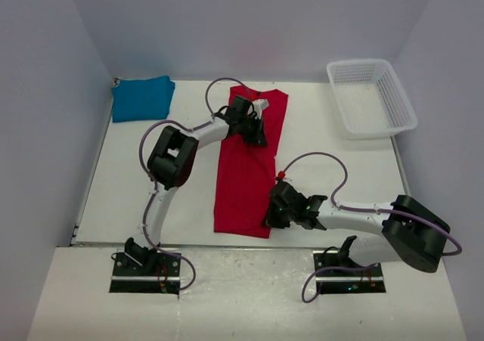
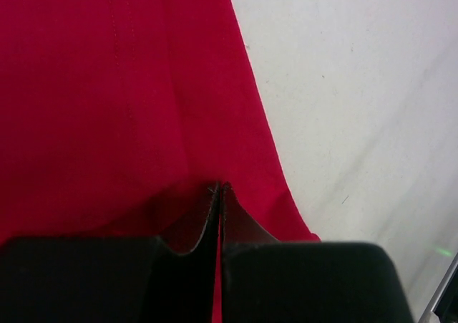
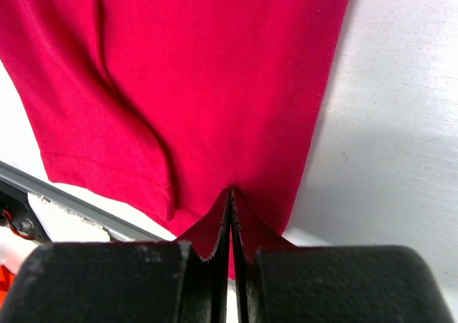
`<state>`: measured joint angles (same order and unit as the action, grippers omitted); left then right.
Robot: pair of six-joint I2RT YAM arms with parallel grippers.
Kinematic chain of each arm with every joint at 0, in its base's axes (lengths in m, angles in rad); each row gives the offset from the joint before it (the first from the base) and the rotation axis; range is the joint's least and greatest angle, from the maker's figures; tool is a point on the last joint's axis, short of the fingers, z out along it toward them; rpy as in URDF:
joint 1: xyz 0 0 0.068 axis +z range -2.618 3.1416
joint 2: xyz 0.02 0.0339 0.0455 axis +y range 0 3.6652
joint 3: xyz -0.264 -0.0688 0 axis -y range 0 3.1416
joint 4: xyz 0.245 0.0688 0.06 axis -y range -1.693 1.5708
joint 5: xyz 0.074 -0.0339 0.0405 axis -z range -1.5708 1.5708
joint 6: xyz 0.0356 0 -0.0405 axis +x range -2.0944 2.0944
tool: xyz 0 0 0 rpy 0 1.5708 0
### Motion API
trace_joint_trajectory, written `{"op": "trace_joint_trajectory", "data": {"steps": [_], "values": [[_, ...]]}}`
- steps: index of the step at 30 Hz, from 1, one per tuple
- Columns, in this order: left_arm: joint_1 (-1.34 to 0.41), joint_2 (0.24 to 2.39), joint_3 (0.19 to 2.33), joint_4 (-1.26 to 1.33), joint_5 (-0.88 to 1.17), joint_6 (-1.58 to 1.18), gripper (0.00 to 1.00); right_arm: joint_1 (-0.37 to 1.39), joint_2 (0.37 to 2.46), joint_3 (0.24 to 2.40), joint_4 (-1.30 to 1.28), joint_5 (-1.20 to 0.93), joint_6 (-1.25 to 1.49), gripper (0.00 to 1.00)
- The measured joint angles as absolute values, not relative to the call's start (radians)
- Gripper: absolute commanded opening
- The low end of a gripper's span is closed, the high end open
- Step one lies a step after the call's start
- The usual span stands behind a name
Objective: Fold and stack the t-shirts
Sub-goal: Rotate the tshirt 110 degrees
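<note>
The red t-shirt [image 1: 240,178] lies as a long narrow strip down the middle of the table, its neck end at the back. My left gripper [image 1: 259,137] is shut on its right edge near the neck end; in the left wrist view the red t-shirt [image 2: 129,87] puckers up into the closed left gripper [image 2: 219,187]. My right gripper [image 1: 269,217] is shut on the near right corner; in the right wrist view the red t-shirt [image 3: 200,65] rises into the closed right gripper [image 3: 230,191]. The teal-blue t-shirt [image 1: 142,97] lies folded at the back left, away from both arms.
A white mesh basket [image 1: 354,125] stands at the back right. Grey walls close in the back and both sides. The table's near edge [image 3: 79,205] runs just below the shirt's hem.
</note>
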<state>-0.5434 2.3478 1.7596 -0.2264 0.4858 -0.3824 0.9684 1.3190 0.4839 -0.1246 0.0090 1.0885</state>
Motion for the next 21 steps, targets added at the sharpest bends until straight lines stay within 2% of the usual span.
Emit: {"op": "trace_joint_trajectory", "data": {"steps": [9, 21], "values": [[-0.543, 2.466, 1.950, -0.256, 0.478, -0.370, 0.00, 1.000, 1.288, 0.477, -0.173, 0.014, 1.111, 0.00], [-0.506, 2.659, 2.211, -0.244, 0.614, -0.404, 0.00, 1.031, 1.252, 0.483, -0.265, 0.070, 1.178, 0.00]]}}
